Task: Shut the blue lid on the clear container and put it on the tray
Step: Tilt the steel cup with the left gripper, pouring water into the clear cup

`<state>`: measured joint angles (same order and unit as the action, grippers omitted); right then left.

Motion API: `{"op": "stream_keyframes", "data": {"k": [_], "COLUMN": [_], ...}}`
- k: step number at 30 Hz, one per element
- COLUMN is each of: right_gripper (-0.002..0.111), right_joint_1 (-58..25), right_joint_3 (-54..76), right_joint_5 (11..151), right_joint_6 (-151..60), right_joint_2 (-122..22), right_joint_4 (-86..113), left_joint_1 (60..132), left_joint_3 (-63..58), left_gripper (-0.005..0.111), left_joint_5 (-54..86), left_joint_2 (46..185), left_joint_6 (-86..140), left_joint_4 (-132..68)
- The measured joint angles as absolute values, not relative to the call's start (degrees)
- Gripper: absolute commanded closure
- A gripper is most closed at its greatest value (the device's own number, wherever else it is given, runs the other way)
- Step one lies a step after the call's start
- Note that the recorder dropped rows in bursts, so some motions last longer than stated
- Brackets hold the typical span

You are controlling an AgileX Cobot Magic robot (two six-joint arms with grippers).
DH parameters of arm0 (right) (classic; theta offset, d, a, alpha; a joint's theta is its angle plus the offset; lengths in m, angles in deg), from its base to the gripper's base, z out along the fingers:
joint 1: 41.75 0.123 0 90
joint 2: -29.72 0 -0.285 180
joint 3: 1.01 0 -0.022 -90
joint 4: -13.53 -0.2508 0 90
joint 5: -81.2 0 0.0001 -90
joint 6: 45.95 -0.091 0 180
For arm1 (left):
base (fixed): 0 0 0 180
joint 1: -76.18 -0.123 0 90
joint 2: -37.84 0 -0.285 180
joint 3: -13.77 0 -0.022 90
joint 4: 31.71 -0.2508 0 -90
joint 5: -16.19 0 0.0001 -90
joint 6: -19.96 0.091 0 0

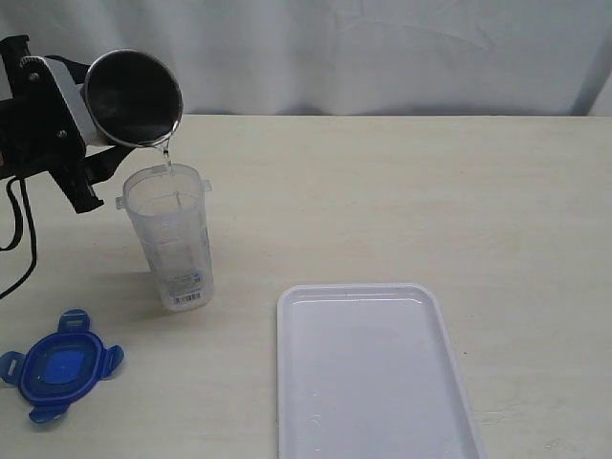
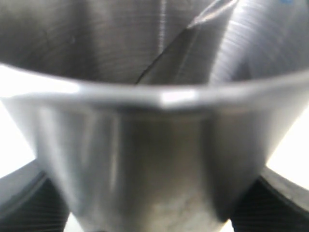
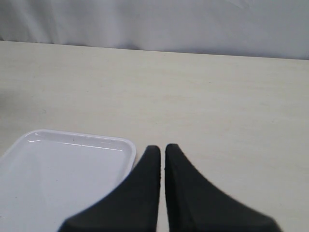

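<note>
The clear container (image 1: 172, 239) stands upright and uncovered at the table's left, barcode label near its base. Above it my left gripper (image 1: 72, 120) is shut on a grey steel cup (image 1: 134, 98), tilted so a thin stream of water runs into the container. That cup (image 2: 154, 121) fills the left wrist view. The blue lid (image 1: 60, 364) lies flat near the front left corner, apart from the container. The white tray (image 1: 373, 373) lies front centre with nothing on it. My right gripper (image 3: 162, 151) is shut and holds nothing, beside the tray's corner (image 3: 123, 145); it is out of the exterior view.
A pale cloth backdrop (image 1: 382, 48) hangs behind the beige table (image 1: 430, 201). The left arm's black cable (image 1: 19, 239) hangs at the far left edge.
</note>
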<state>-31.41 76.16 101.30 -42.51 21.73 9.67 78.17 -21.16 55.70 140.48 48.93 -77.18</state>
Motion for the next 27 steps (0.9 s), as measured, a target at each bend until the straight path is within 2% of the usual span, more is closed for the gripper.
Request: {"op": "stream_keyframes", "data": {"k": [27], "right_gripper": [0.104], "right_joint_1": [-31.41], "right_joint_3": [76.16], "right_joint_5": [101.3], "right_joint_6": [-42.51], "right_joint_2": [21.73], "right_joint_4": [9.67], "left_joint_1": [78.17], "left_joint_3": [-21.16], "left_gripper": [0.107], "left_joint_5": [54.48], "left_joint_2": [140.48], "left_joint_6": [55.35], "left_joint_4": [-77.18]}}
